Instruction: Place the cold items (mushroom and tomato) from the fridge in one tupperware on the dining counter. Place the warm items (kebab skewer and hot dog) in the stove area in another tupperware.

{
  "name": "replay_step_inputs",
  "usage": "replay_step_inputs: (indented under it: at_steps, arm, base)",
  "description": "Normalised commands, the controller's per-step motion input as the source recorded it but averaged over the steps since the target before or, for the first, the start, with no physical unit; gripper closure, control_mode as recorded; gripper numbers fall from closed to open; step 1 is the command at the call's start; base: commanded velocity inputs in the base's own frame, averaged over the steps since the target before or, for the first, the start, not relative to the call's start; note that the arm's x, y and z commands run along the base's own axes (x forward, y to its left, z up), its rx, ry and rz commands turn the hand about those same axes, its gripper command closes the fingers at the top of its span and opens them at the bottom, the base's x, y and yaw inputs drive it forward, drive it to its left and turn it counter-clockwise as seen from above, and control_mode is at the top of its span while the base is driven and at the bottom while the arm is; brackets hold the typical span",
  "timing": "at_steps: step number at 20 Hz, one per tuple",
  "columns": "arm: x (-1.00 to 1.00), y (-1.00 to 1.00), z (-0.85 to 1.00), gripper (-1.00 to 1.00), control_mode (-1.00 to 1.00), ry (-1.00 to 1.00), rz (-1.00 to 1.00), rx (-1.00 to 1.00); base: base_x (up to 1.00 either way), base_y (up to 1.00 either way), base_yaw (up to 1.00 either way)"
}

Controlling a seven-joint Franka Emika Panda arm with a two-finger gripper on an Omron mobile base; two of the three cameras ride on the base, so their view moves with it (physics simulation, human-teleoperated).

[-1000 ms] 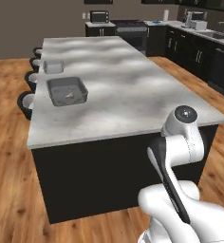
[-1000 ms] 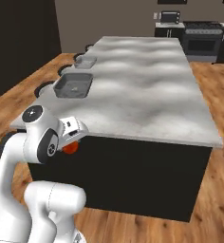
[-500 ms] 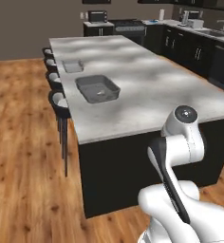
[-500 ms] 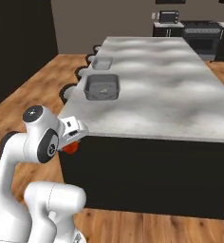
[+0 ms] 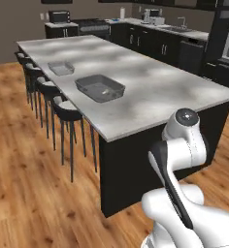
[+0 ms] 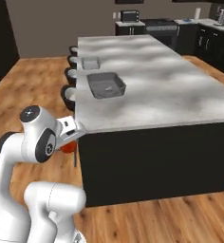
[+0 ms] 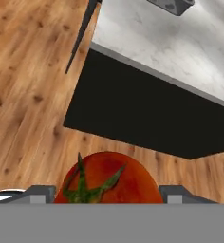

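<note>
The tool [image 7: 107, 201] sits at 6 o'clock in the hand view, its two grey fingers [image 7: 38, 193] pressed against either side of a red tomato [image 7: 109, 178] with a green stem, so it is closed on the tomato. In the right base view the tomato [image 6: 68, 147] shows as a red patch just under the white hand, at 9 o'clock of the counter's near corner and beside the dark counter wall. The counter [image 6: 180, 90] is a long island with a pale marbled top and black sides. On it lie two tupperwares: the larger dark one [image 6: 106, 85] toward the near end, and a smaller clear one [image 6: 90, 62] beyond it at 11 o'clock, well apart from each other. In the left base view the larger tupperware [image 5: 100, 88] lies near the counter's stool-side edge and the smaller one [image 5: 61, 68] lies at 10 o'clock from it. Both look empty, though their insides are small in the frame. Black stools [image 5: 68, 112] stand in a row along the counter's side on the wooden floor [image 5: 24, 184]. A stove [image 6: 155, 26] and a microwave [image 6: 128, 15] stand against the far wall.
</note>
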Motion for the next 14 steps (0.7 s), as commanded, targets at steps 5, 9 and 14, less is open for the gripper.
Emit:
replay_step_inputs:
  at_steps: [5,9,14]
  arm:
    - [0.00,0.00,0.00,1.00,1.00,0.00,0.00,0.00]
    - [0.00,0.00,0.00,1.00,1.00,0.00,0.00,0.00]
    - [0.00,0.00,0.00,1.00,1.00,0.00,0.00,0.00]
  base:
    - [0.00,1.00,-0.60]
    - [0.00,1.00,-0.51]
    - [0.09,1.00,-0.40]
